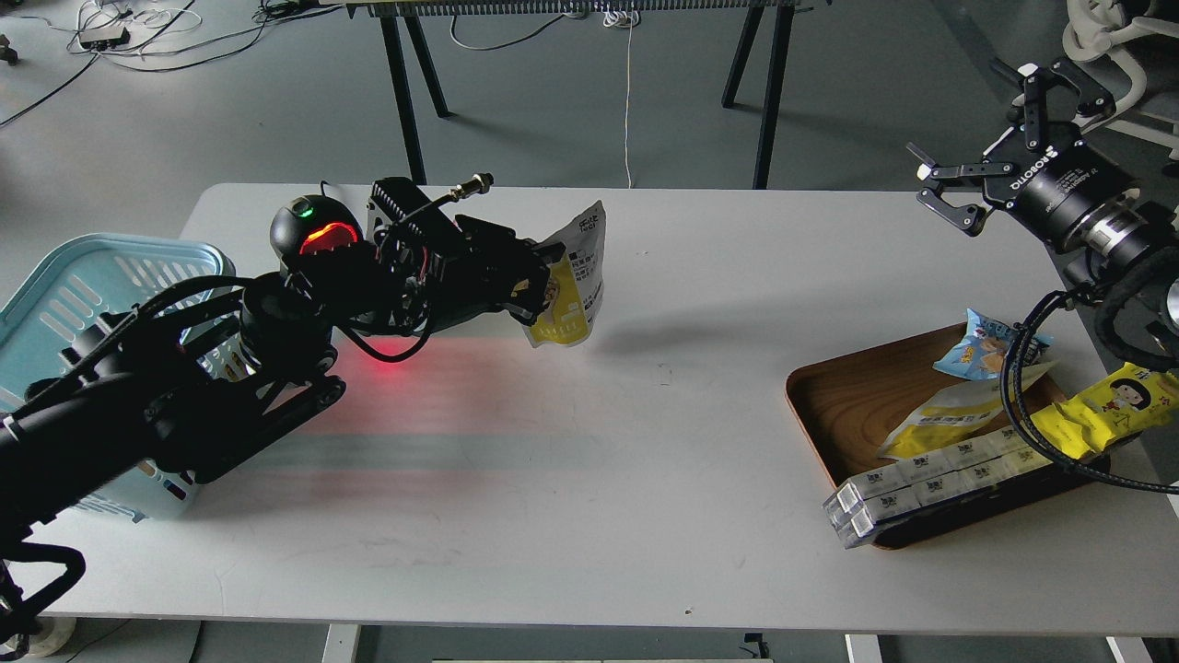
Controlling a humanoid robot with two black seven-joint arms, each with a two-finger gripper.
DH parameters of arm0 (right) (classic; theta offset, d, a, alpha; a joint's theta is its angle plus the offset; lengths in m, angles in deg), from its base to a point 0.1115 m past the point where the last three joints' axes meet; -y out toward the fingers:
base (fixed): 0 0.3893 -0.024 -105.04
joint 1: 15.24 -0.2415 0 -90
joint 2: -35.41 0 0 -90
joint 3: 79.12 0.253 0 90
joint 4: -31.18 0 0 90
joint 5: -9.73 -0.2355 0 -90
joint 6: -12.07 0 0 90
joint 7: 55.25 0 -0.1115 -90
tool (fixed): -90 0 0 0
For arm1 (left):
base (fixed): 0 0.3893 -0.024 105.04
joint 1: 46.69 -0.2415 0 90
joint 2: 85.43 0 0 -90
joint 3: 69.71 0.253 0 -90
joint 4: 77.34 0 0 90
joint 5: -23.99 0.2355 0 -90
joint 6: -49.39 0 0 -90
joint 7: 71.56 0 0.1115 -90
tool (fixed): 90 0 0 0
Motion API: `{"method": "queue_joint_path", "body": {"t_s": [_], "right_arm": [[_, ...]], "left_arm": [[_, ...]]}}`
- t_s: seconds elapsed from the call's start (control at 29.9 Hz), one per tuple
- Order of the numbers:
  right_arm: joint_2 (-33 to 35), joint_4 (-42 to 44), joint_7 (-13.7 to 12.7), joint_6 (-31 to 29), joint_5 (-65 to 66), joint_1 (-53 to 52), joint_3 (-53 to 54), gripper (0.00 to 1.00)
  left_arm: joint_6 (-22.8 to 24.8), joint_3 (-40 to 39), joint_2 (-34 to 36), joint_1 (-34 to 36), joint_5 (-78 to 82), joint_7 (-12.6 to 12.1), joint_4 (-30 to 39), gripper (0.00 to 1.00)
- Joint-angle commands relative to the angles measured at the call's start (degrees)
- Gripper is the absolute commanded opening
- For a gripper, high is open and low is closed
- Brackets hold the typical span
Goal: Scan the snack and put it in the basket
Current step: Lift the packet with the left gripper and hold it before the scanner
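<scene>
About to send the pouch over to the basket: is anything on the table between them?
The red-lit scanner stands on the table between them. The pouch hangs in the left gripper; only that same arm and the red-lit scanner lie toward the basket, and they hide part of its opening.

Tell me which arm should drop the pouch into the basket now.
Left. Its gripper already holds the snack pouch above the table, and the blue basket sits right beside that arm at the table's left edge. The right gripper is open and empty, far across by the wooden tray.

"ROBOTIQ" on right hand point(981, 152)
</scene>
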Motion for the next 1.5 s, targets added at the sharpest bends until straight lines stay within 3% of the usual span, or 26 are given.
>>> {"method": "queue_joint_path", "body": {"t_s": [0.0,0.3,0.54,0.84,1.47], "right_arm": [[0.1,-0.4,0.0,0.0,0.0,0.0,0.0,0.98],[0.6,-0.5,0.0,0.0,0.1,0.0,-0.1,0.98],[0.2,-0.4,0.0,0.0,0.1,0.0,-0.1,0.98],[0.2,-0.4,0.0,0.0,0.1,0.0,-0.3,0.98],[0.5,-0.4,0.0,0.0,0.2,0.0,-0.3,0.98]], "left_arm": [[-0.3,-0.3,4.9,0.8,0.0,0.3,4.3,0.0],[-0.8,-3.4,20.4,0.0,0.0,0.6,19.3,0.0],[-2.8,-3.1,29.1,-3.5,0.0,0.8,24.3,0.0],[-4.0,-3.4,29.5,-9.6,0.0,0.8,23.8,0.0],[-4.7,-3.4,29.7,-9.9,0.0,0.8,23.7,0.0]]}}
